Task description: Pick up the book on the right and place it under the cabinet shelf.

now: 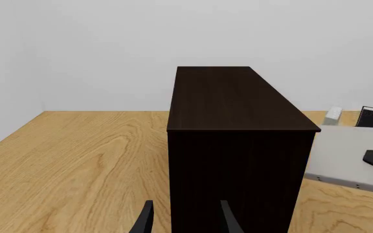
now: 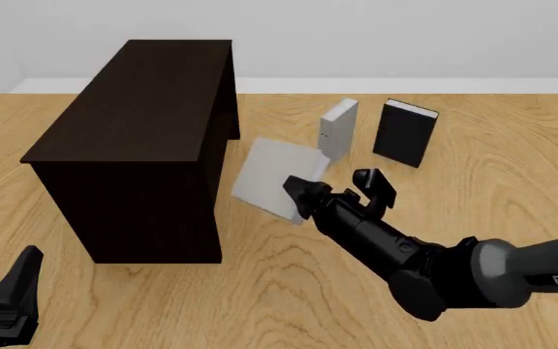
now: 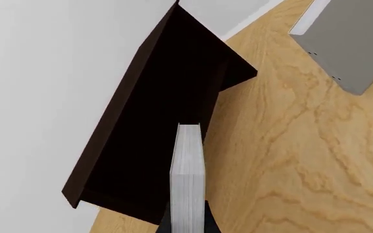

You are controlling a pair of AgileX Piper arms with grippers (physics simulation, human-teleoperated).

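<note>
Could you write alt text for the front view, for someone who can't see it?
The right arm's end effector holds a broad light grey book tilted beside a big dark brown cabinet on a wooden table. Behind stand a slimmer grey book and a black book.

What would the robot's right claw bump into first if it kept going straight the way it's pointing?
Probably the cabinet shelf. The right gripper is shut on the book, and the book's front edge points into the cabinet's dark open side, so the book would likely get there before the fingers. Exact depth is unclear.
</note>
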